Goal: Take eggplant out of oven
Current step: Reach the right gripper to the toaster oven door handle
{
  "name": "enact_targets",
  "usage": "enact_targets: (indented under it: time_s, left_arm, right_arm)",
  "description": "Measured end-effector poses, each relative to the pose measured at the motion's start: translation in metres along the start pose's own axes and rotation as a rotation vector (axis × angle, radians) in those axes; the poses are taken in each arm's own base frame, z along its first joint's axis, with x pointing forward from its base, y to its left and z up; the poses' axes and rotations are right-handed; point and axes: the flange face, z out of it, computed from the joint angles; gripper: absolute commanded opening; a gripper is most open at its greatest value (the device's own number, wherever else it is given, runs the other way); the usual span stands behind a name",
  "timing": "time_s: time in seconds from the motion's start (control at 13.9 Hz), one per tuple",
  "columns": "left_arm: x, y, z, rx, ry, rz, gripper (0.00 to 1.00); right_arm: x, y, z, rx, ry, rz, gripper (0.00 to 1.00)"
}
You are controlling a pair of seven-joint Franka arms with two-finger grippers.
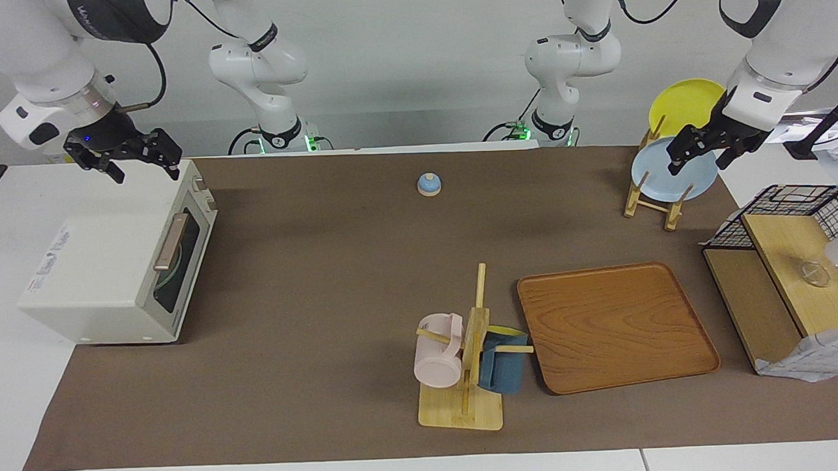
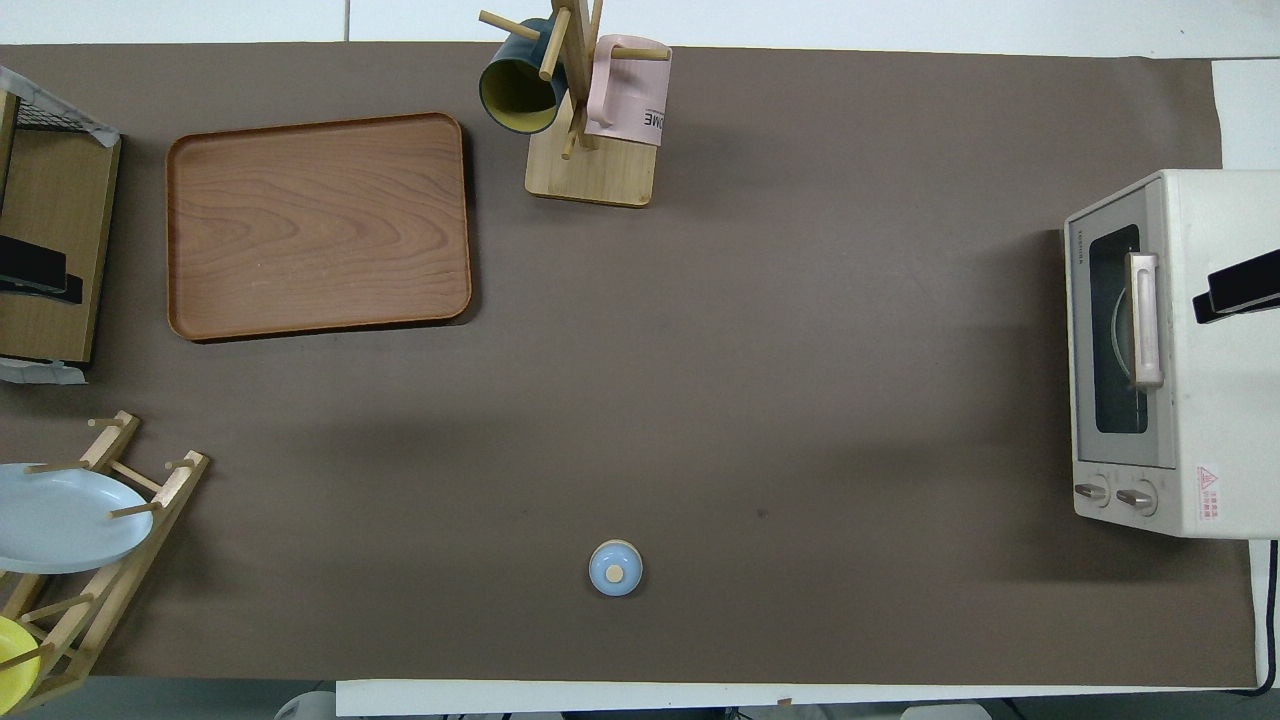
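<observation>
The cream-white oven stands at the right arm's end of the table, and its dark glass door with the tan handle is shut. It also shows in the overhead view. The eggplant is hidden; only a curved rim shows faintly through the glass. My right gripper hangs open and empty in the air over the oven's top, at the end with the knobs. Its dark tip shows in the overhead view. My left gripper hangs open and empty in the air in front of the dish rack and waits.
A wooden tray lies toward the left arm's end. Beside it is a mug tree with a pink and a blue mug. The dish rack holds a light blue plate and a yellow one. A small blue lidded piece sits mid-table. A wooden shelf with a wire basket stands at the left arm's end.
</observation>
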Motion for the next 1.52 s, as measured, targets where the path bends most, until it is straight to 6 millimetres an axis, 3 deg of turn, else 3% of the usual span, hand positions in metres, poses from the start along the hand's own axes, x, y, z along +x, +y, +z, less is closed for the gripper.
enact_targets:
  time_s: [0.36,0.43,0.51,0.65,0.79,0.94,1.15,1.3,1.52]
  left_arm:
    - [0.000,0.000,0.000,0.000,0.000,0.000,1.00]
    - [0.000,0.000,0.000,0.000,0.000,0.000,1.00]
    - [0.000,0.000,0.000,0.000,0.000,0.000,1.00]
    - [0.000,0.000,0.000,0.000,0.000,0.000,1.00]
    - [0.000,0.000,0.000,0.000,0.000,0.000,1.00]
    - [0.000,0.000,0.000,0.000,0.000,0.000,1.00]
    - [0.000,0.000,0.000,0.000,0.000,0.000,1.00]
    - [0.000,0.000,0.000,0.000,0.000,0.000,1.00]
    - [0.000,0.000,0.000,0.000,0.000,0.000,1.00]
  right_arm:
    - [0.001,-0.008,-0.001,-0.002,0.005,-0.014,1.00]
    - [0.002,-0.009,-0.001,-0.003,0.009,-0.021,0.76]
    - [0.002,-0.010,0.000,-0.004,0.014,-0.035,0.40]
    - [0.005,-0.010,0.010,-0.006,0.040,-0.053,0.02]
    - [0.013,-0.013,0.037,-0.010,0.067,-0.058,0.00]
    - [0.019,-0.014,0.076,-0.031,0.053,-0.064,0.00]
    - [0.027,-0.004,0.126,-0.113,-0.001,-0.082,0.00]
    - [0.029,0.000,0.143,-0.175,-0.028,-0.103,0.00]
    - [0.029,-0.003,0.147,-0.201,-0.031,-0.121,0.00]
